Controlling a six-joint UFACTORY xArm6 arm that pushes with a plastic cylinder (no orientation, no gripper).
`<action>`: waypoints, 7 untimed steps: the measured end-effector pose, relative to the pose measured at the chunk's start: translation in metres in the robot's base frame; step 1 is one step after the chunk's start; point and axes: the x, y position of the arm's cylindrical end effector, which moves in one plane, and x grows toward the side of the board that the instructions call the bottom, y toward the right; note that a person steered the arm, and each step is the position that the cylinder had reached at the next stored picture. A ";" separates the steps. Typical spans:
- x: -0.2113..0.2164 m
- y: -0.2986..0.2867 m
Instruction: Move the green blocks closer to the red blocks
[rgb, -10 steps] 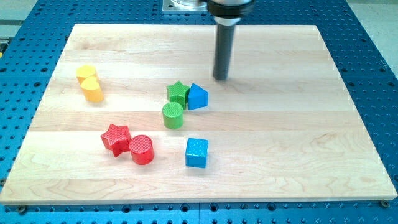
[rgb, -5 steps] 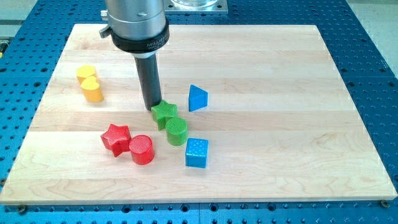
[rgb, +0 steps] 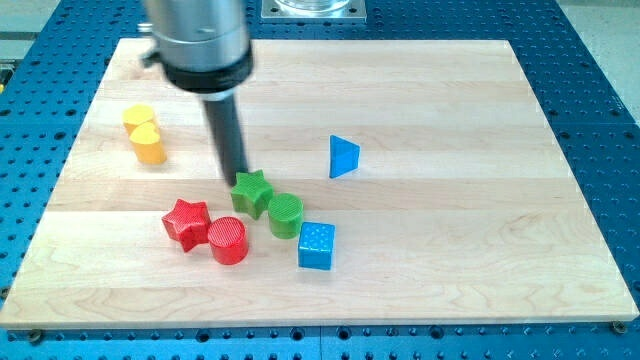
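Green star (rgb: 252, 192) pushed nearer red star (rgb: 187, 222)

On the table (rgb: 480, 230), my tip (rgb: 236, 180) stood at the upper left edge of the green star (rgb: 252, 192), with the green cylinder (rgb: 285, 214) touching the star's right. The red star (rgb: 186, 221) and red cylinder (rgb: 228, 240) touched each other at lower left. The blue cube (rgb: 317, 245) lay just below the green cylinder, the blue triangular block (rgb: 343, 157) well apart at right, and the two yellow blocks (rgb: 145, 134) far left.
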 end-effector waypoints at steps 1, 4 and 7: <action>0.000 0.066; 0.023 0.026; 0.058 0.069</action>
